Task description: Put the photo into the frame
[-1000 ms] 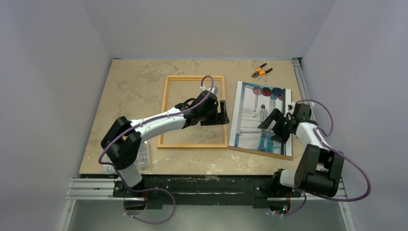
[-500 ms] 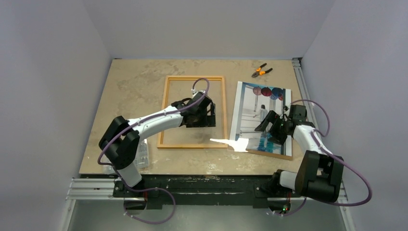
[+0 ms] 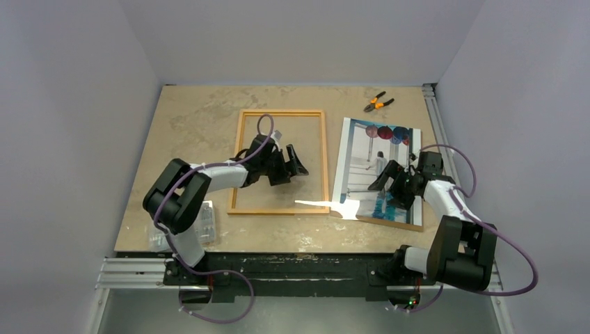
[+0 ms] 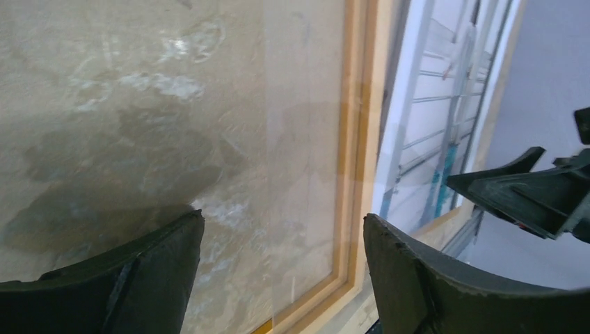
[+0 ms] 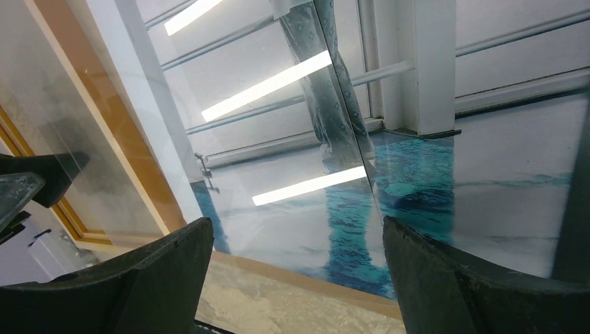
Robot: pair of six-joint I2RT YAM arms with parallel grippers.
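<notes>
So, over the last second the left gripper [image 4: 282, 223] has drawn back from the right rail of the frame [image 3: 280, 112] toward its middle. It now hangs over the opening with its jaws apart and nothing between them. A bright glare [image 3: 327, 204] has come up across the frame's near right corner and the photo's near left corner. I take it for a clear pane catching the light, though I cannot tell how it lies. The right gripper [image 5: 298, 226] has stayed over the near end of the photo [image 3: 362, 156], fingers spread wide, holding nothing. I read this as the left arm lining up to close on the pane's edge while the right waits. The photo itself has not shifted: it lies flat, picture side up, on the brown backing board [image 3: 379, 221] just right of the frame. Its long axis runs near to far, about parallel to the frame's, with the balloons at the far end and the blue floor toward the arm bases.
</notes>
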